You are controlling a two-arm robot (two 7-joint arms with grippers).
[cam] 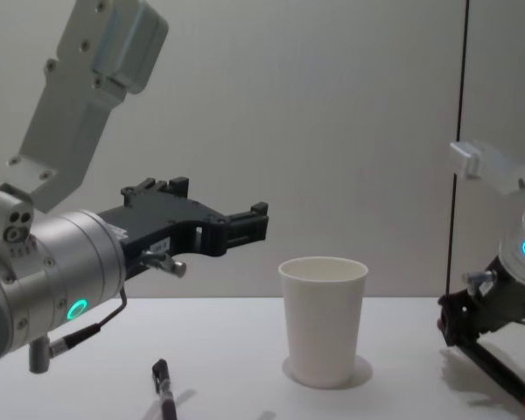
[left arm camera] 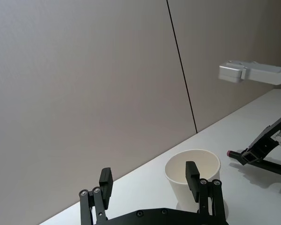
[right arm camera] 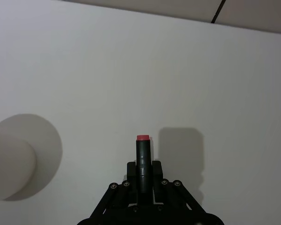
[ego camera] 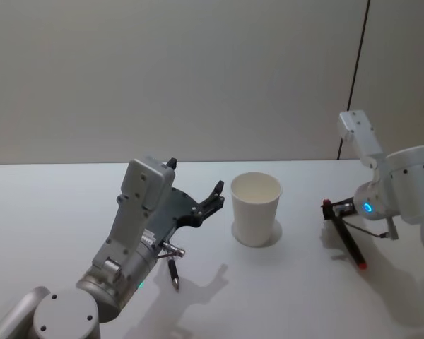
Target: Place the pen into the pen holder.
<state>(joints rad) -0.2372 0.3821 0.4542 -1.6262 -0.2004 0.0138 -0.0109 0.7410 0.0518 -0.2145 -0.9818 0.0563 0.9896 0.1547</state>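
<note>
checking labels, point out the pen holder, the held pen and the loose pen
pen holder point(ego camera: 255, 212), head view, front wall
held pen point(ego camera: 350, 247), head view, mid barrel
loose pen point(ego camera: 173, 272), head view, barrel

Pen holder point(ego camera: 255, 212) showing smooth matt white paper, table point(ego camera: 56, 212) looking smooth and matt white, left gripper point(left arm camera: 149, 178) and right gripper point(right arm camera: 143, 169) looking matt black, left arm casing point(ego camera: 138, 205) gleaming satin grey, pen point(right arm camera: 143, 150) looking dull black.

Head view looks down, chest view looks level across the table point(ego camera: 56, 212), both sharing the pen holder point(ego camera: 255, 209).
</note>
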